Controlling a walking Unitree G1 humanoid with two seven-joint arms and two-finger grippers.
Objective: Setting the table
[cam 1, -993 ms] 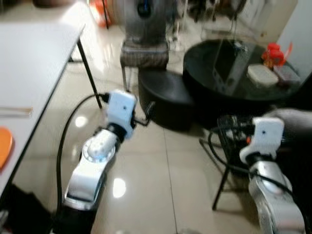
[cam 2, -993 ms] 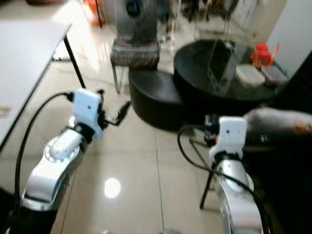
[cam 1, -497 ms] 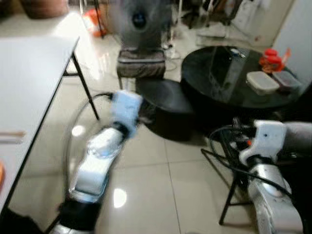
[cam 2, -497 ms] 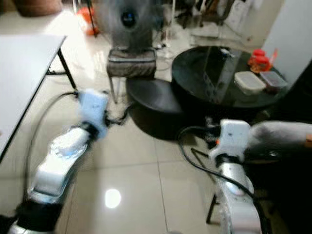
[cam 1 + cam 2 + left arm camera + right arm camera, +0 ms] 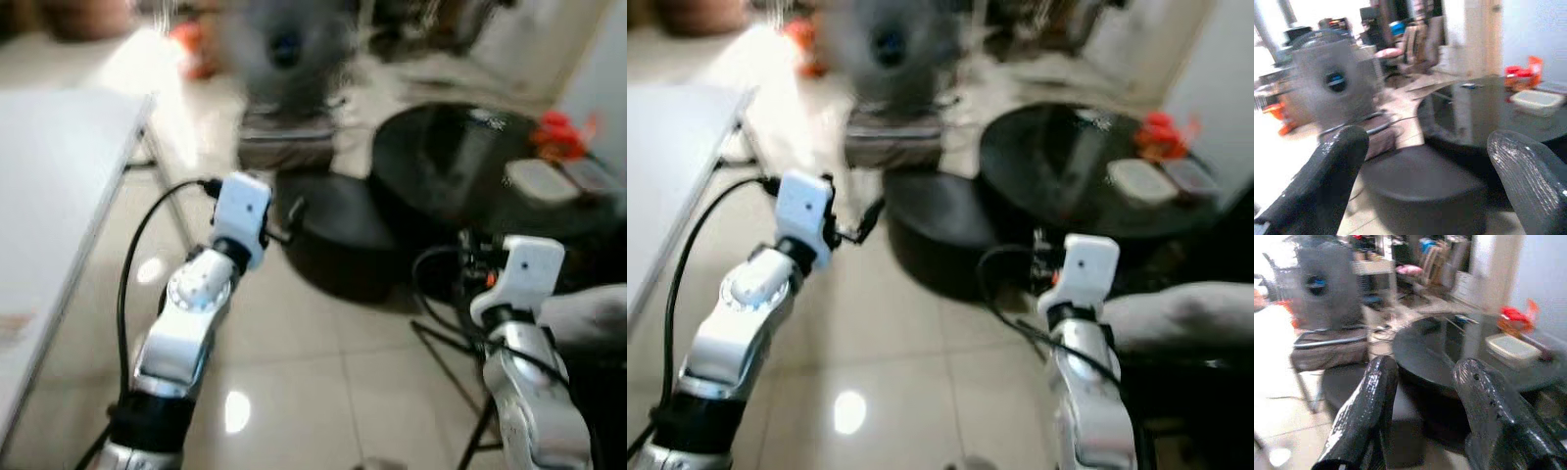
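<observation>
From the head, both arms reach out over the tiled floor (image 5: pixel 323 362); the white worktop (image 5: pixel 59 186) stands off to the left, blurred. The left wrist view shows the left tool (image 5: pixel 1430 171) released, fingers wide, facing a black stool (image 5: pixel 1420 188). The right tool (image 5: pixel 1422 396) is parted, empty, before a round black table (image 5: pixel 1449 347).

Black stool (image 5: pixel 328 230) and round table (image 5: pixel 470 171) block the way ahead.
</observation>
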